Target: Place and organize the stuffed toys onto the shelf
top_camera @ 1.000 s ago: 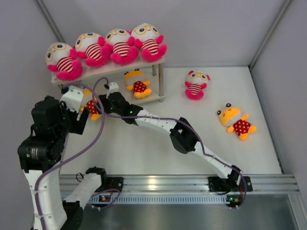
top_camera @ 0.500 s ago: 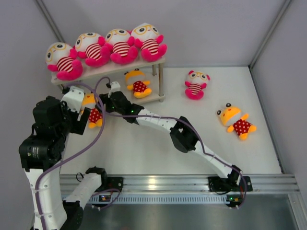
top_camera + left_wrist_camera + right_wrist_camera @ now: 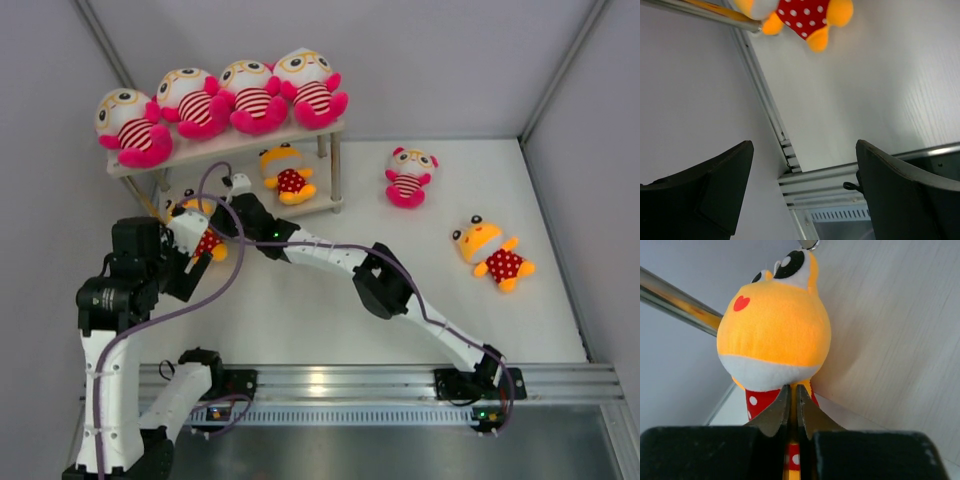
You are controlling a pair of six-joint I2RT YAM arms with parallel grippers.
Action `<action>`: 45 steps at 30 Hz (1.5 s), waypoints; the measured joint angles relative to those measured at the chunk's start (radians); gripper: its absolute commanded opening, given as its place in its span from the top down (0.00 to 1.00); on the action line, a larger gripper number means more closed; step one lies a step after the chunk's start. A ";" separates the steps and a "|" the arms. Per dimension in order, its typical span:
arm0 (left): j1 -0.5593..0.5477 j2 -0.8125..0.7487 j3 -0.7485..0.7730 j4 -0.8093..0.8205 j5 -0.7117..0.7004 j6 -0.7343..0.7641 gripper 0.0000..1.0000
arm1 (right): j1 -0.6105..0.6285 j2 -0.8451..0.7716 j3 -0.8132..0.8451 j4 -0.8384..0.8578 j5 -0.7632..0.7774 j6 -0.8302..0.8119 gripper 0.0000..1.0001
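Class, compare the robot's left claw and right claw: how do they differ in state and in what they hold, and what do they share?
The left claw is open, fingers wide apart; the right claw is shut. The left claw holds nothing; the right claw pinches an orange plush by its red polka-dot body. Shared: both are two-finger claws near the shelf's left end.

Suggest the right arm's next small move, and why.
Probably nudge the held orange plush onto the lower board, left of the seated orange plush, then release: the right gripper is shut on it just before the shelf.
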 measured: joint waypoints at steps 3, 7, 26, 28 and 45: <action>0.000 -0.006 -0.098 -0.002 0.040 0.055 0.12 | 0.000 -0.005 -0.014 0.011 -0.003 0.036 1.00; -0.001 -0.006 -0.201 0.006 0.083 0.148 0.12 | -0.003 -0.045 -0.098 0.022 -0.002 0.135 1.00; -0.002 0.032 -0.686 0.600 0.075 0.605 0.02 | -0.047 -0.132 -0.190 0.065 -0.064 0.500 1.00; -0.002 0.041 -0.694 0.683 0.077 0.624 0.02 | -0.048 -0.132 -0.190 0.066 -0.071 0.513 1.00; 0.004 0.167 -0.834 0.983 0.020 0.712 1.00 | -0.049 -0.132 -0.196 0.071 -0.111 0.520 1.00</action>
